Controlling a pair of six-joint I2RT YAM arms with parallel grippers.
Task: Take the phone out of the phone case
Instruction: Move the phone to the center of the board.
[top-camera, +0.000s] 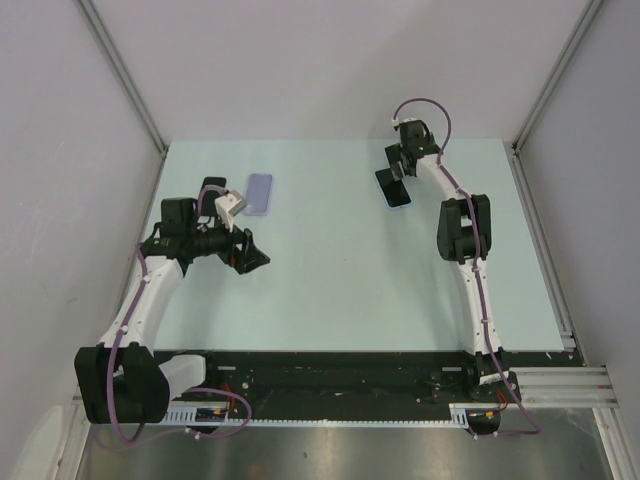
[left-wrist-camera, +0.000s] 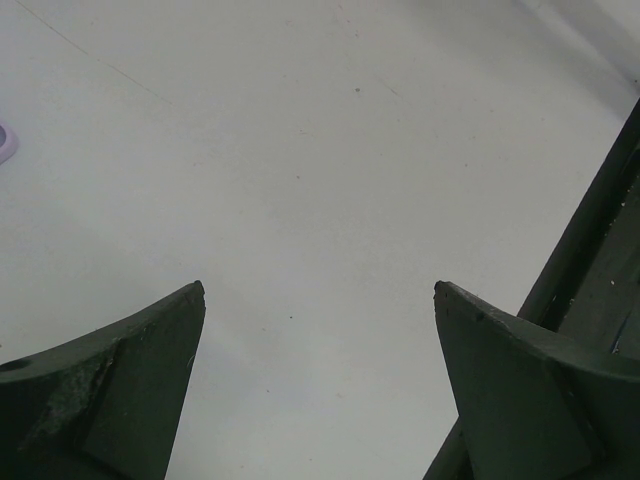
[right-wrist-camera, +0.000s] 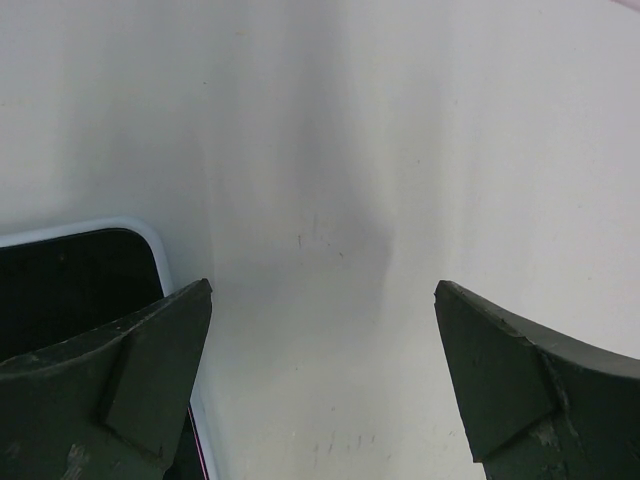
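Black-screened, pale-rimmed flat phone (top-camera: 393, 188) is lying on the pale green bench (top-camera: 330, 270) just beside the right pincer (right-wrist-camera: 320, 290). A lavender rectangular slab (top-camera: 259, 194) is sitting near the left pincer (left-wrist-camera: 318, 287). Both pincers are gaping wide and empty; risk is a finger nudging the rim and skidding the phone away.

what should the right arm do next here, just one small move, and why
Probably keep the right end effector low and push the phone left, toward the table's middle. The phone lies on the table well apart from the purple slab, but still seems to sit in its own pale-rimmed case; the end effector is open, holds nothing, and one finger overlaps the phone's edge.
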